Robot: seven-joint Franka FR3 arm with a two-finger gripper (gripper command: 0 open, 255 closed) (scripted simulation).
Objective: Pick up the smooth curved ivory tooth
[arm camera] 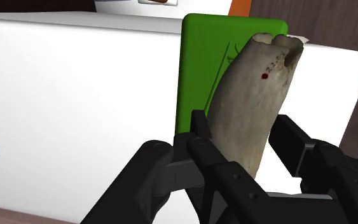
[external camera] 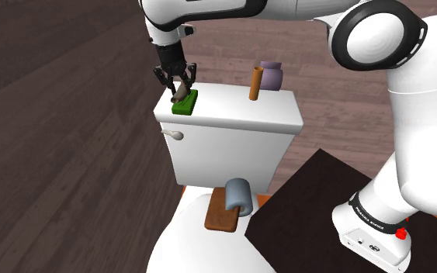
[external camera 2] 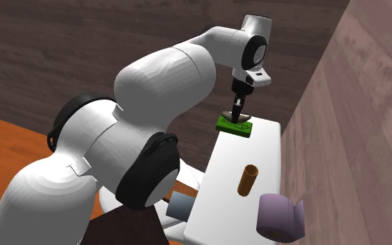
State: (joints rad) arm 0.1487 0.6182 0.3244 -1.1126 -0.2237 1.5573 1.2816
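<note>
At the shoulder view's left, my end effector point(external camera: 179, 90) hangs almost straight down over one end of a toilet's white tank lid point(external camera: 240, 115). A dark wooden wall point(external camera: 53, 116) is close beside it. Under me a flat green slab point(external camera: 186, 105) lies on the lid, and the tooth point(external camera: 180, 96) sits between that slab and my fingers point(arm camera: 199, 130).

In the wrist view the tooth is pale, off-white mottled with grey, gently curved, and notched at the broad end furthest from my palm. It runs lengthwise over the slab. My two fingers press on its flanks near the narrower end, and I see no gap on either side. I take it that I am closed narrowly on the tooth, gripping across its width. I cannot tell whether its broad end rests on the slab or hangs just above it.

A grip from above makes sense here, in my judgement. The tooth lies on a low raised surface with open air over it, and its slim waist fits between my fingers where its length would not.

Moving right along the lid, a brown tube point(external camera: 254, 83) stands upright near the back edge, and a purple pot point(external camera: 270, 75) is just beside it. Both are well apart from the tooth, so I expect a straight lift to leave them alone. The wall beside me is the thing to watch.
</note>
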